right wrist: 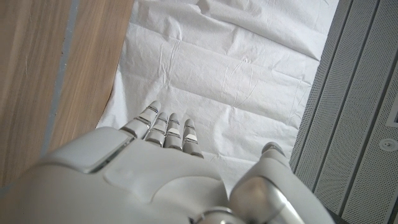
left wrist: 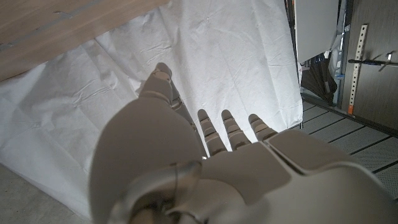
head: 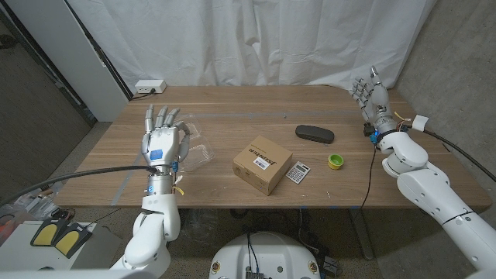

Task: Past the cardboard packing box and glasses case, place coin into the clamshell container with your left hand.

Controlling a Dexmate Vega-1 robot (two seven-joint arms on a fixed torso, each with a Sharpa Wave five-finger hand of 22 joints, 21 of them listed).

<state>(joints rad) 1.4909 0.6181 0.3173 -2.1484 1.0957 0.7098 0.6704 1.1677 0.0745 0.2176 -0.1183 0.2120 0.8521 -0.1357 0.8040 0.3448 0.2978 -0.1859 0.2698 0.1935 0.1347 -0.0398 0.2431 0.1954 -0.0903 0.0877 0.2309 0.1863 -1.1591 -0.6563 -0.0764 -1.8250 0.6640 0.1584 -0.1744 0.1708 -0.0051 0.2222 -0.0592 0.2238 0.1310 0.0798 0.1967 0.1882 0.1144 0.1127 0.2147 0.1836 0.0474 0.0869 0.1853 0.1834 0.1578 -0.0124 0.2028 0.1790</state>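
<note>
Starting nearest the robot, the left robot hand [head: 161,142] hangs at about nine o'clock over the tabletop [head: 232,105], its thumb and index finger pinched together and the other fingers reaching away, with nothing visibly held; the left wrist view shows the same pinch and three extended fingers against the white curtain. Just beside it, toward three o'clock, lies the clear clamshell container [head: 198,149], hard to read through its own transparency. I cannot find the coin anywhere in these frames, so it may be too small to see. At the centre sits the cardboard packing box [head: 263,163], with a small calculator [head: 297,171] touching its right side and a green tape roll [head: 335,161] farther toward three o'clock. Beyond the box, at about one o'clock, rests the dark glasses case [head: 315,134]. The right robot hand [head: 371,96] is raised at two o'clock, fingers apart and empty. To do this step well, the coin should probably be located first, then pinched firmly with the fingertips before moving to the container.
</note>
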